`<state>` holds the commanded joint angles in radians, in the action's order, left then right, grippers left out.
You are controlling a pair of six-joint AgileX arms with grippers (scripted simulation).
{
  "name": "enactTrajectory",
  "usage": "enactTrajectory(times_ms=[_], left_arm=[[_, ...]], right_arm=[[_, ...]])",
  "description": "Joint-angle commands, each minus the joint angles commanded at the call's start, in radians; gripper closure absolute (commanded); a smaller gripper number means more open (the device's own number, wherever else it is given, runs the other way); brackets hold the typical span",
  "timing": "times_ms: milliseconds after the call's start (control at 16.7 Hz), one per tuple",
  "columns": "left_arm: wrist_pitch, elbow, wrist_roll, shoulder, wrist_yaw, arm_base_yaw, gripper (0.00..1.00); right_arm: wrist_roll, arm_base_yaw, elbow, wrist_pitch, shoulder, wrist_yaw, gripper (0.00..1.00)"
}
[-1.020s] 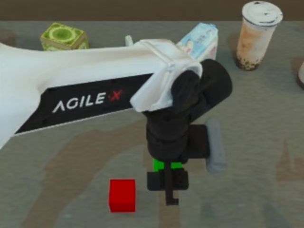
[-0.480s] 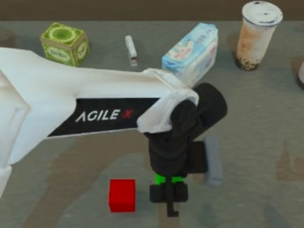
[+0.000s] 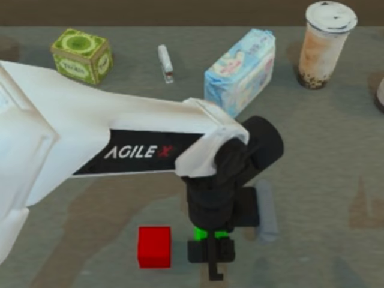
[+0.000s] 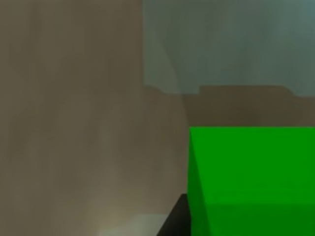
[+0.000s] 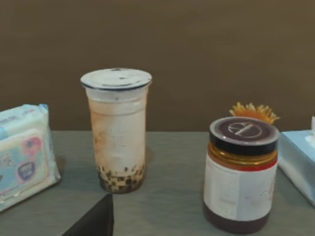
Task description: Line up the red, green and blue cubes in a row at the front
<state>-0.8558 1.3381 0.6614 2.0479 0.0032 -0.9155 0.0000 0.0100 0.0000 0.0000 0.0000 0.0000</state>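
The left gripper point(image 3: 212, 255) hangs over the front of the desk point(image 3: 324, 180), clamped on the green cube point(image 3: 211, 233), of which only a sliver shows from above beneath the black wrist. In the left wrist view the green cube point(image 4: 251, 182) fills the near corner, its faces square to the desk's grain; whether it rests on the surface or sits just above it cannot be told. The red cube point(image 3: 154, 246) sits just beside it toward the desk's left, apart from it, edges square to the front edge; being cubes, neither has a long axis. Open desk lies to the right of the gripper. Farther back stand a patterned tin box point(image 3: 81, 55), a small white stick point(image 3: 165, 63), a tissue pack point(image 3: 241, 71) and a bubble tea cup point(image 3: 324, 43). The right wrist view shows the cup and a jar point(image 5: 241, 174).
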Motion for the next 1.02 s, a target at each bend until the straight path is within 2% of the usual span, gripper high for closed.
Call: enactTrajectory(times_ms=[660,1020], left_arm=[[0.000,0.000,0.000,0.000,0.000,0.000,0.02],[0.000,0.000,0.000,0.000,0.000,0.000,0.00]], right_arm=[[0.000,0.000,0.000,0.000,0.000,0.000,0.00],[0.000,0.000,0.000,0.000,0.000,0.000,0.00]])
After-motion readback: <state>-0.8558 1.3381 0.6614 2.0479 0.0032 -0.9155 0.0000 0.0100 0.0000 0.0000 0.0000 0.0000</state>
